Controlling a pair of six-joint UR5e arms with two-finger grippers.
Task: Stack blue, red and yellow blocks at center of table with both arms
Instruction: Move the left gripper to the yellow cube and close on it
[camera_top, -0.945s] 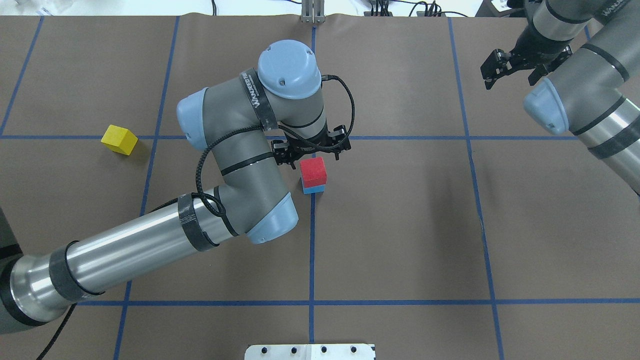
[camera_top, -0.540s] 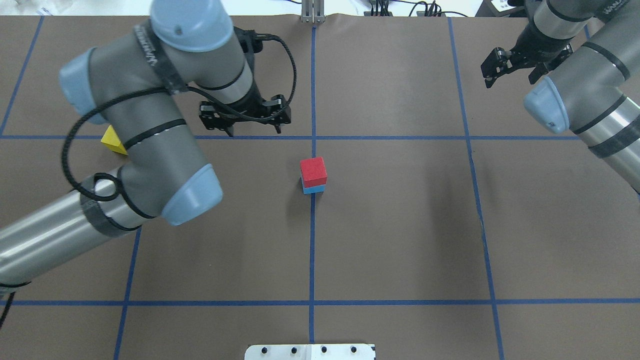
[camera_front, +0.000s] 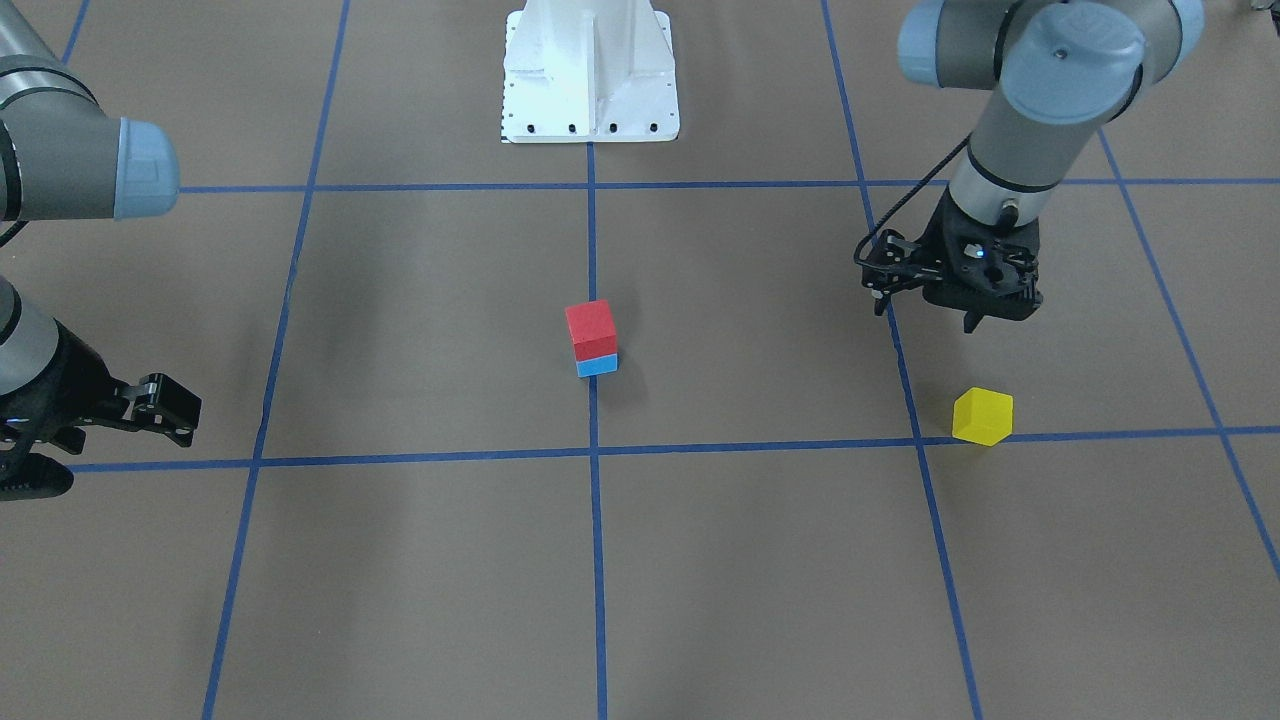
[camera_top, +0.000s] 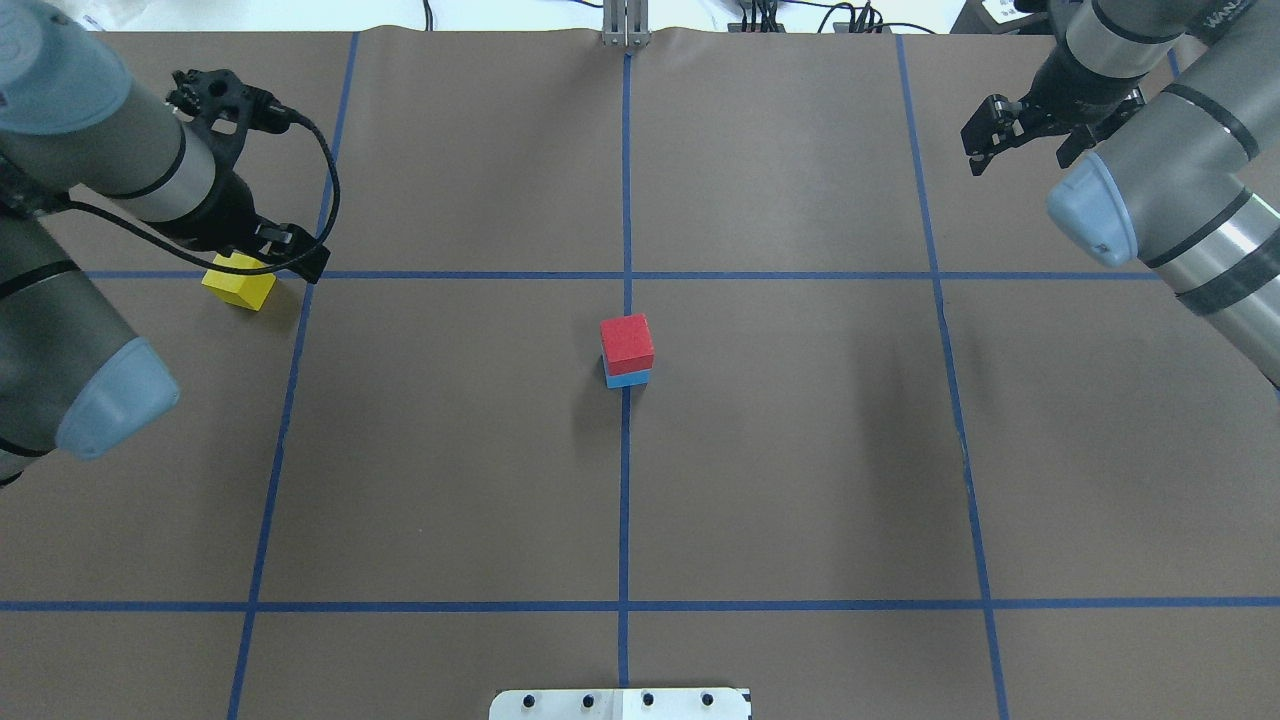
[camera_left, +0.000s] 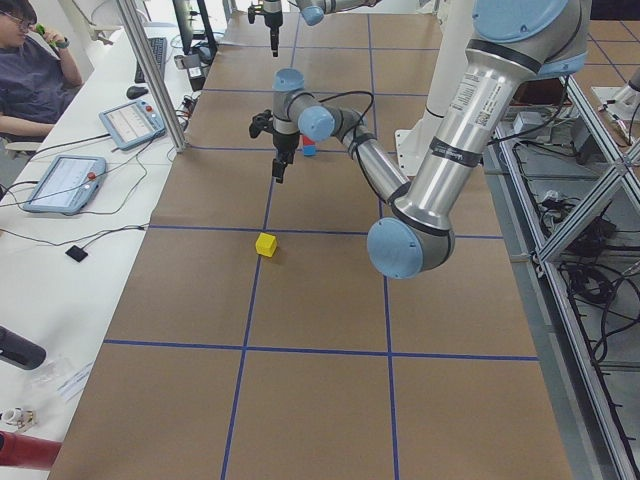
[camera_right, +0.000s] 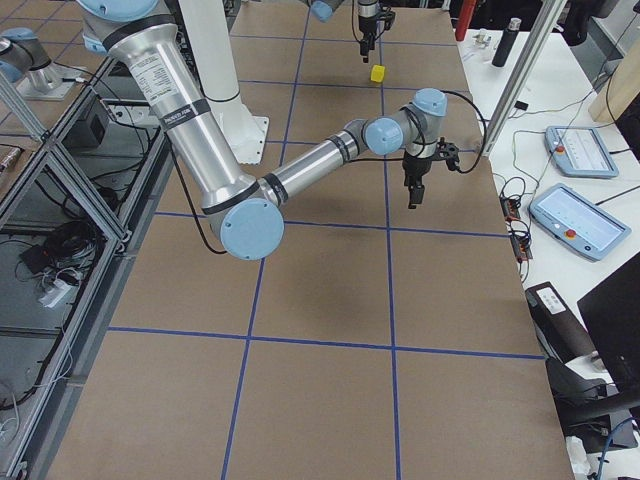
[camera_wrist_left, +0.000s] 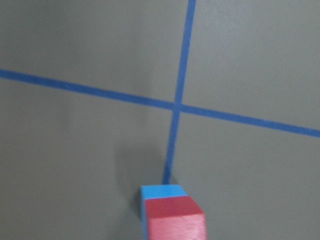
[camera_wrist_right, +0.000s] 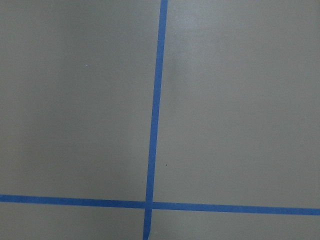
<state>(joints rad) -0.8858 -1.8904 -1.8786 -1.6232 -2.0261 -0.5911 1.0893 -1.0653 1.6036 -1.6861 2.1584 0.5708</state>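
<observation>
A red block (camera_top: 627, 342) sits on a blue block (camera_top: 628, 379) at the table's center; the stack also shows in the front view (camera_front: 589, 328) and at the bottom of the left wrist view (camera_wrist_left: 175, 220). A yellow block (camera_top: 238, 282) lies alone at the far left, also seen in the front view (camera_front: 983, 416). My left gripper (camera_front: 950, 300) is open and empty, hovering above the table just beside the yellow block, partly over it in the overhead view (camera_top: 262, 262). My right gripper (camera_top: 1020, 135) is open and empty at the far right back, raised.
Blue tape lines divide the brown table into squares. The white robot base plate (camera_front: 590, 70) sits at the robot's edge. A side bench with tablets (camera_left: 62, 183) and a seated operator (camera_left: 30, 70) runs along the far edge.
My left arm has swung left, from right beside the red-on-blue stack to over the yellow block. The stack stays in place. The right arm has not moved.
</observation>
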